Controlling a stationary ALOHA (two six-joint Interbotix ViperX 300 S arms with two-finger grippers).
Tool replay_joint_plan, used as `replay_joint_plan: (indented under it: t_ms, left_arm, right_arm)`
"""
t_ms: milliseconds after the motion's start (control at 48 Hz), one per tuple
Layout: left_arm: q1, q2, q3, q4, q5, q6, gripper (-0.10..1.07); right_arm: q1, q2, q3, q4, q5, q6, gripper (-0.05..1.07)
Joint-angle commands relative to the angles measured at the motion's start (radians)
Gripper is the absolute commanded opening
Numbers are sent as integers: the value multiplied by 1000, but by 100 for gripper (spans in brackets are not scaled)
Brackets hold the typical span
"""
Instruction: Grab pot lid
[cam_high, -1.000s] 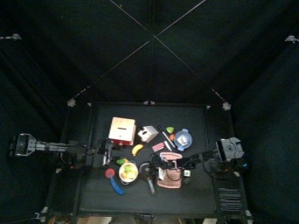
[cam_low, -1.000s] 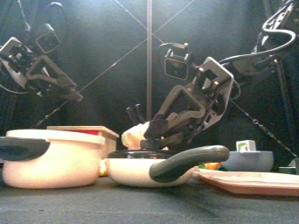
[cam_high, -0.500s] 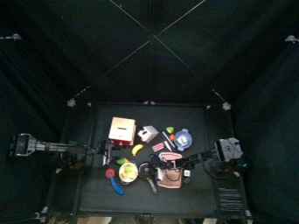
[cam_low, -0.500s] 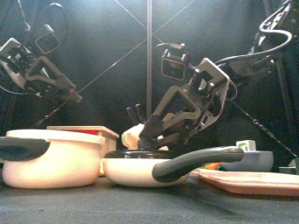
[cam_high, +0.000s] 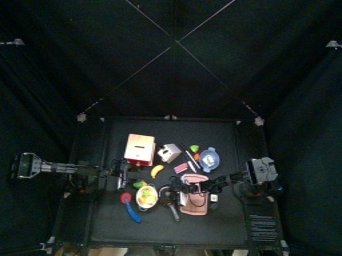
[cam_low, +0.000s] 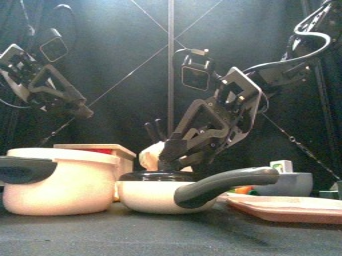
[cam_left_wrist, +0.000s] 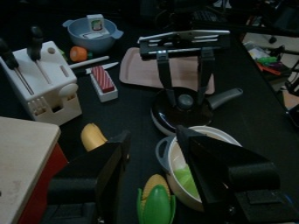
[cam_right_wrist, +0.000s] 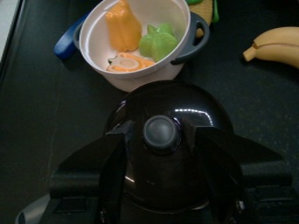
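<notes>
1. Pot lid (cam_right_wrist: 163, 144): black and domed, with a round knob at its centre. It sits on a white saucepan (cam_low: 174, 190) near the front of the table, centre-right, and covers it so the contents cannot be seen. The pan's dark handle points right in the front view.

2. Right end effector (cam_right_wrist: 162, 140): directly above the lid, tilted down. The jaws stand apart on either side of the knob without yet pressing on it. Judged to be positioned this way so that closing them will pinch the knob, the only raised part of the dome.

3. Left end effector (cam_left_wrist: 149, 184): raised at the left side of the table, clear of the pans. The jaws are spread wide with nothing between them. Judged to be resting, and kept out of the working arm's way.

4. White pot (cam_right_wrist: 131, 45): uncovered, just left of the saucepan. It holds orange and green toy foods. Dark side handles.

5. Banana (cam_right_wrist: 275, 42): lies on the table (cam_left_wrist: 251, 92) beyond the pans.

6. Pink tray (cam_low: 287, 207): flat, at front right, beside the saucepan.

7. Blue bowl (cam_left_wrist: 93, 31): far right of the cluster. Holds a small white item.

8. Knife block (cam_left_wrist: 38, 74): white, with dark handles, behind the pans.

9. Task status: the lid is still seated on the pan and the grip is judged imminent.
</notes>
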Motion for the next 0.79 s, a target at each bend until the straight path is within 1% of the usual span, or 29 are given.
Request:
replay_joint_plan:
  t_ms: [0, 83, 271, 417, 542, 771]
  left_arm:
    - [2, 2, -11, -2, -9, 2, 84]
    - [2, 2, -11, -2, -8, 2, 84]
    - [2, 2, -11, -2, -8, 2, 84]
    - [2, 2, -11, -2, -8, 2, 84]
    - [0, 2, -11, -2, -6, 2, 84]
    - [2, 2, -11, -3, -6, 0, 84]
  right_arm:
    - [-6, -11, -5, -2, 12, -2, 69]
    - [-6, -11, -5, -2, 12, -2, 65]
    - [-8, -26, -17, -12, 15, -2, 65]
    - [-8, -54, -34, -29, 55, 0, 65]
    - [-9, -52, -41, -31, 91, 0, 64]
    - [-9, -57, -46, -37, 97, 0, 64]
